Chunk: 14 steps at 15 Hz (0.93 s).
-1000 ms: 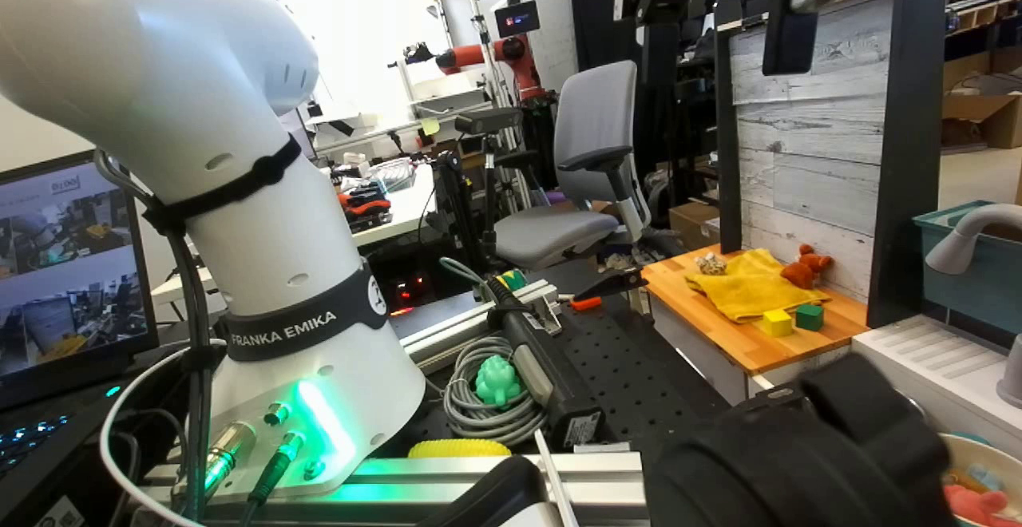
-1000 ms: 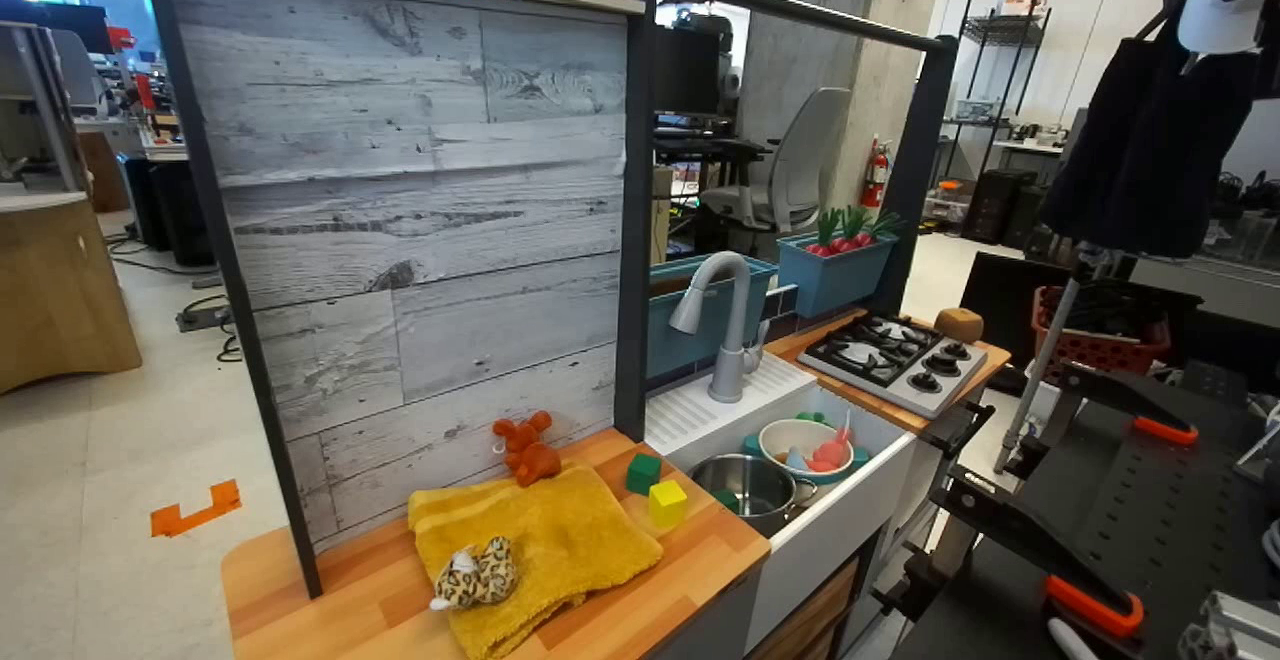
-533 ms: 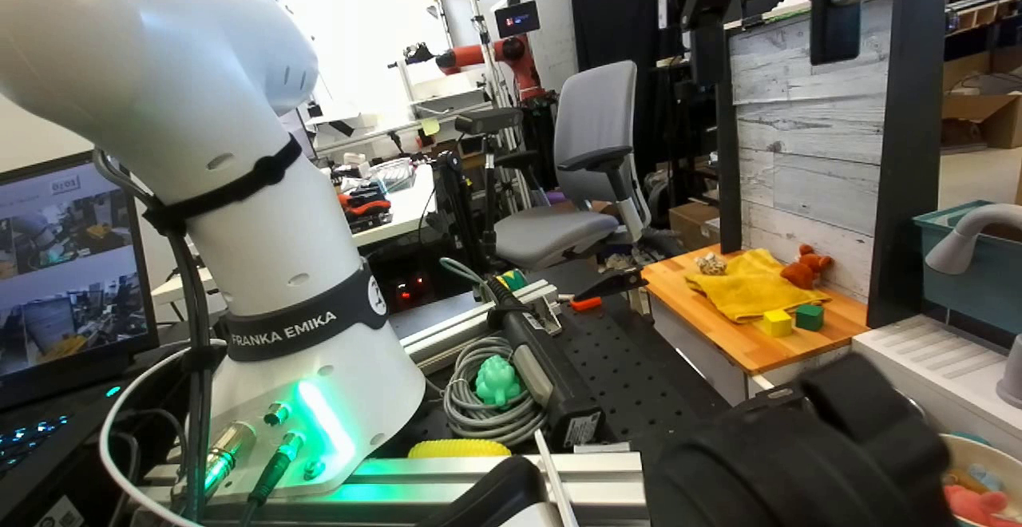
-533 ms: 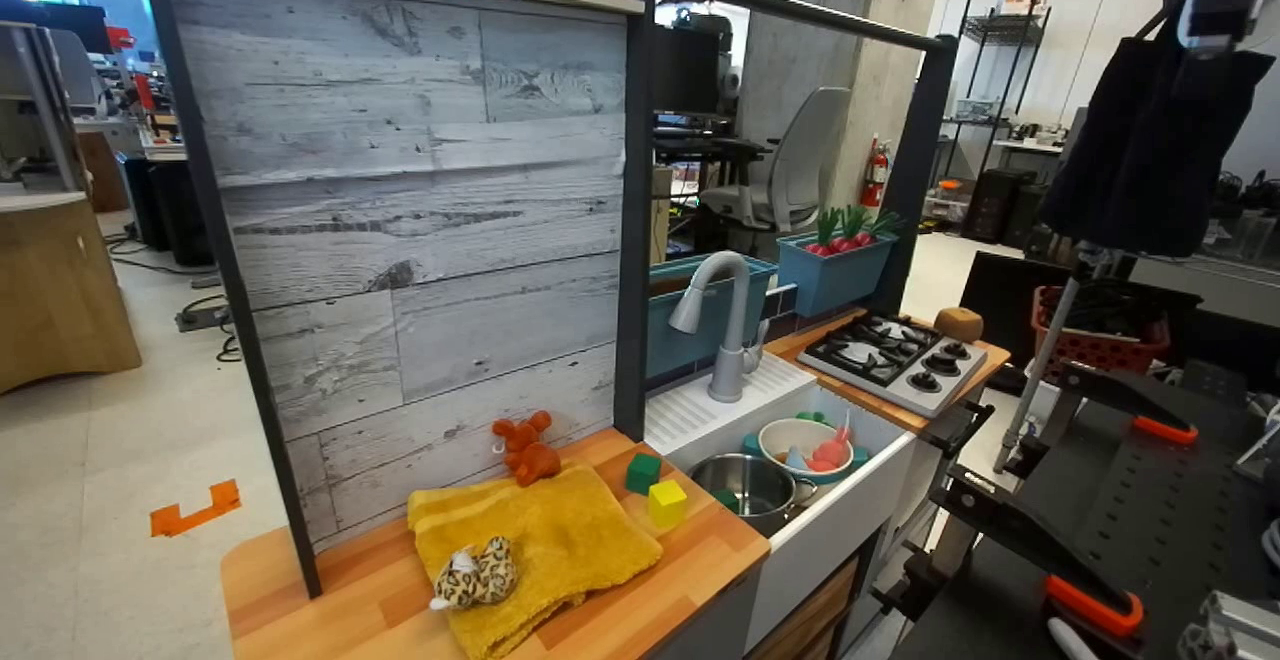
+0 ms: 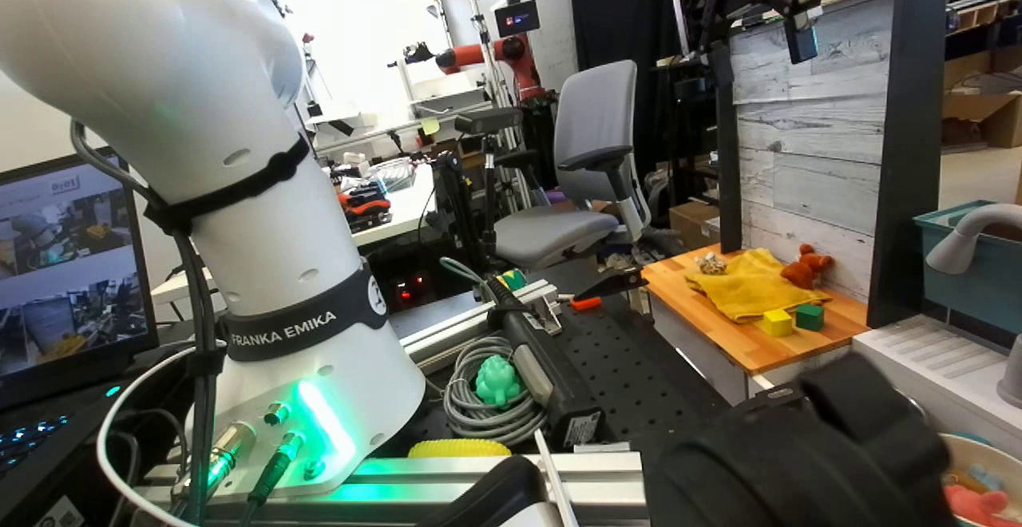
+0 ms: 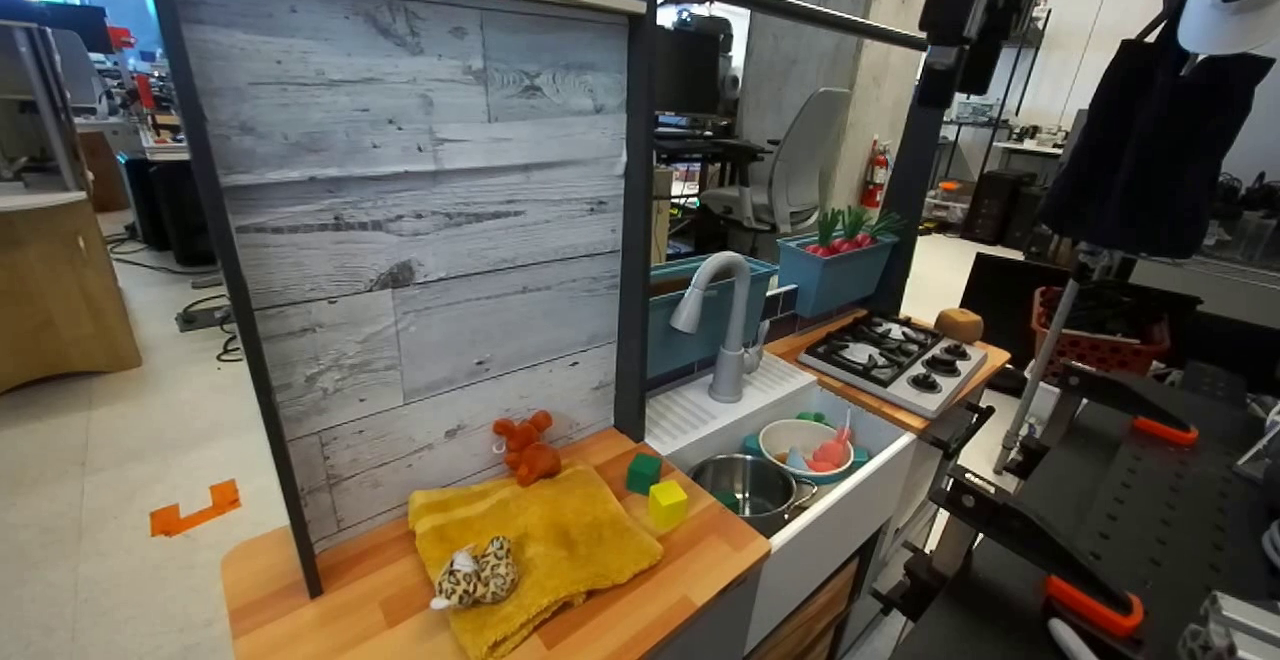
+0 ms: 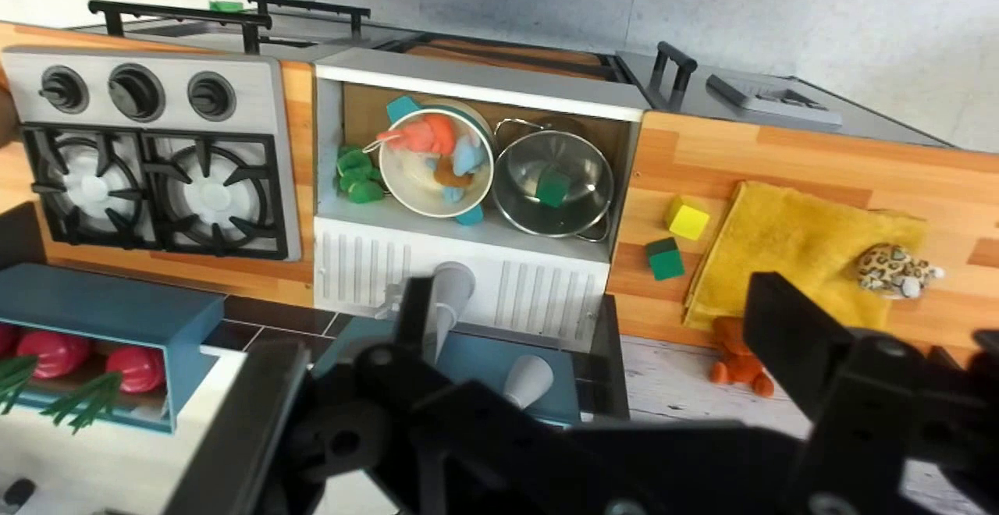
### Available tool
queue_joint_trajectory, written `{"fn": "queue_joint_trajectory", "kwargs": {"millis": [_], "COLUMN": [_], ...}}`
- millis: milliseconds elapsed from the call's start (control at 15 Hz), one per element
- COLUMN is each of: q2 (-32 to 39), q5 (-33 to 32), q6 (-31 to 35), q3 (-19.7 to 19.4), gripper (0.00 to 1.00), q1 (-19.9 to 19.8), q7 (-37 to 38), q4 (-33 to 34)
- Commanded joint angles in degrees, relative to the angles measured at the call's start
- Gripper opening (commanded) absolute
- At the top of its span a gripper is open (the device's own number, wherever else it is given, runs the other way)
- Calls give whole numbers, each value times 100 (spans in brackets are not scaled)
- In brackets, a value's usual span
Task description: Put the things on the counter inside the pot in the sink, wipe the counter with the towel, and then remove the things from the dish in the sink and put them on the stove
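The gripper (image 7: 587, 304) gapes, holding nothing; right of centre in the wrist view, the yellow cube (image 7: 687, 219), seen small, is probably light and stiff: pinch opposite sides.

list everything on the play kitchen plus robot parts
counter: 1, tan, beside sink
towel: 1, yellow, on counter
spotted toy: 1, tan, mostly on towel
soft toy: 1, orange, at towel's edge
cube: 1, yellow, on counter
cubes: 2, green, one on counter, one in pot
sink: 1, white, beside stove
pot: 1, silver, in sink
bowl: 1, cream, in sink
toys: count unclear, coral, blue, brown, in bowl
sink toy: 1, green, beside bowl
faucet: 1, grey, behind sink
stove: 1, silver-black, beside sink
lump: 1, tan, beside stove
planters: 2, blue, at back
radishes: 3+, red, in one planter
arm: 1, white, foreground
gripper: 1, black, overhead
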Motion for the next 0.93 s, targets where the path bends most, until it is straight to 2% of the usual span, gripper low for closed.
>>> {"fn": "queue_joint_trajectory", "kwargs": {"millis": [0, 333, 467, 600, 667, 733, 867], "q2": [108, 259, 657, 1199, 1543, 1831, 2511], "q5": [3, -80, 263, 351, 231, 396, 487], "q6": [-15, 146, 290, 364, 500, 427, 404], "q3": [-12, -14, 56, 286, 415, 481, 572], "gripper": [100, 100, 100, 100, 100, 100, 100], "q1": [10, -8, 178, 395, 474, 597, 811], "q7": [-3, 62, -154, 45, 441, 442, 1091], "q4": [87, 131, 323, 635, 860, 1103, 1669]}}
